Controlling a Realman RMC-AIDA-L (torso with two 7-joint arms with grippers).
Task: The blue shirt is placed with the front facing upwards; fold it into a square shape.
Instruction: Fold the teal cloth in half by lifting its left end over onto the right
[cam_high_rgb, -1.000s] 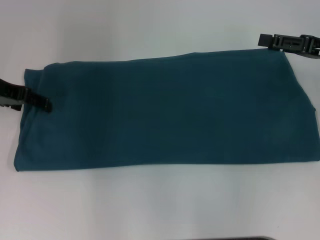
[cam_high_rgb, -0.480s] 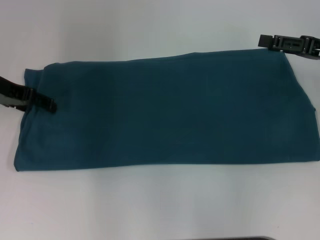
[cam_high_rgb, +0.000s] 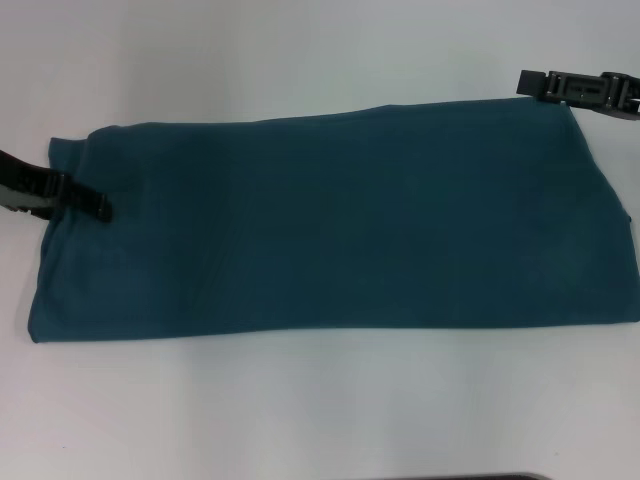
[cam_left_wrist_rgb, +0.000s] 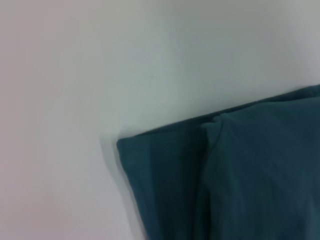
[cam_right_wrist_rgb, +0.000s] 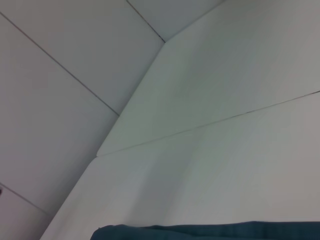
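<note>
The blue shirt (cam_high_rgb: 330, 225) lies flat on the white table as a long folded band, plain side up, with no lettering showing. My left gripper (cam_high_rgb: 95, 207) reaches in from the left and its tip lies over the band's left end, about halfway along that short edge. My right gripper (cam_high_rgb: 530, 83) hovers just beyond the band's far right corner, off the cloth. The left wrist view shows a folded corner of the shirt (cam_left_wrist_rgb: 240, 180) with layered edges. Only a thin strip of the shirt (cam_right_wrist_rgb: 210, 232) appears in the right wrist view.
The white table (cam_high_rgb: 320, 410) surrounds the shirt, with bare surface in front and behind. The shirt's right end runs to the picture's right edge. Table seams and the table's edge (cam_right_wrist_rgb: 130, 105) show in the right wrist view.
My left gripper has edged slightly rightward, farther over the shirt's left end. The right gripper and the shirt have not moved.
</note>
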